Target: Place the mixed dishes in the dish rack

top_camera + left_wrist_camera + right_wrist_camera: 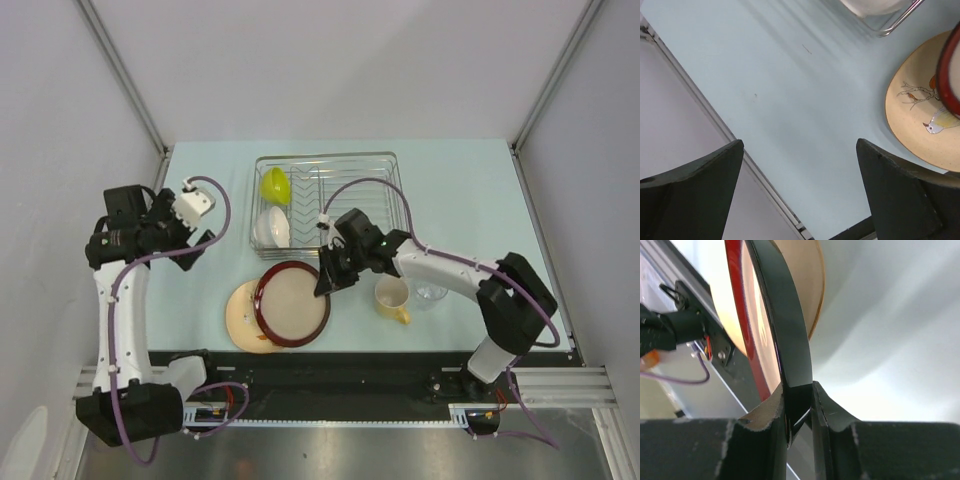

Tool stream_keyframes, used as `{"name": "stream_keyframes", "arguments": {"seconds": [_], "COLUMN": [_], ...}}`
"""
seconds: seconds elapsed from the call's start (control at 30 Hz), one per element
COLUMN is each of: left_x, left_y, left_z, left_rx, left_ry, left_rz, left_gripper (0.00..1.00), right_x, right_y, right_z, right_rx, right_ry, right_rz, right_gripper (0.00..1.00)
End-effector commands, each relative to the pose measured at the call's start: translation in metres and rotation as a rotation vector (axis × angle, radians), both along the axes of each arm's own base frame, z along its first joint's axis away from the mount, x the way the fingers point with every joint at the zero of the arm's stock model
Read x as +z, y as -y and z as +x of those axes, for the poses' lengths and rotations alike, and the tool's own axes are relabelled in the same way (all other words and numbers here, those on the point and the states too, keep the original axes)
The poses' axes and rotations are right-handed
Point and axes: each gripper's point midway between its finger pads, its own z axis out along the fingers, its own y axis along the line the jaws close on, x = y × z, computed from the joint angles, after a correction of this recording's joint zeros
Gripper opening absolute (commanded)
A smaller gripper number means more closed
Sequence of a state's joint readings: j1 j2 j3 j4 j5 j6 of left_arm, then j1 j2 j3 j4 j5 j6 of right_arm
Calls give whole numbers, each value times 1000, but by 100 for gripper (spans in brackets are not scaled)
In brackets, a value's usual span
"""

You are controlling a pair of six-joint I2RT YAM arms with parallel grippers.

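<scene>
Progress: two of six pieces are loaded. The green bowl (276, 185) and the white bowl (272, 228) stand on edge in the left part of the rack (360, 170), the green one farther back. The rest of the rack's slots look free.

Left to load: the red-rimmed plate (292, 304), the patterned plate (243, 318), the mug (393, 297) and the glass (432, 293). The last three are on the table (470, 200), near of the rack. By my reckoning the task is about a third done, with the red-rimmed plate as the piece in hand.

Right gripper (326, 288): jaws narrow, pinching the right rim of the red-rimmed plate. The wrist view shows the rim wedged between both fingers. The plate is held up off the one below.

Left gripper (799, 145): jaws wide, holding nothing, over bare table left of the rack and plates.

Red-rimmed plate: round, beige centre, glossy dark red rim, dark shiny underside. It is held over the right part of the patterned plate, just near of the rack's front edge. The patterned plate is beige, with thin branches, a bird and orange marks. The mug and glass sit side by side to the right.
</scene>
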State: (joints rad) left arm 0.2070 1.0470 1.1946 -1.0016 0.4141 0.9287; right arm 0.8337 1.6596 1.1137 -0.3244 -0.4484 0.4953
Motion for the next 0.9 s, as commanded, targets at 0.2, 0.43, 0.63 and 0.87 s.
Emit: {"name": "stream_keyframes", "arguments": {"seconds": [0.2, 0.43, 0.63, 0.87], "left_x": [-31, -43, -56, -64], "left_y": [19, 36, 38, 36], "left_z": [-19, -21, -24, -19], "left_rx": [-21, -28, -17, -6], "left_ry": [-139, -231, -256, -259], "left_rz": [-195, -330, -350, -352], "left_gripper": [100, 99, 99, 99], "right_x": [214, 316, 342, 305], "right_y": [35, 83, 82, 64], "right_z": [76, 175, 221, 259], "right_rx": [-5, -279, -314, -177], "right_ry": [527, 1191, 1652, 1823], "right_rz": [216, -157, -355, -610], "right_gripper": [0, 0, 0, 0]}}
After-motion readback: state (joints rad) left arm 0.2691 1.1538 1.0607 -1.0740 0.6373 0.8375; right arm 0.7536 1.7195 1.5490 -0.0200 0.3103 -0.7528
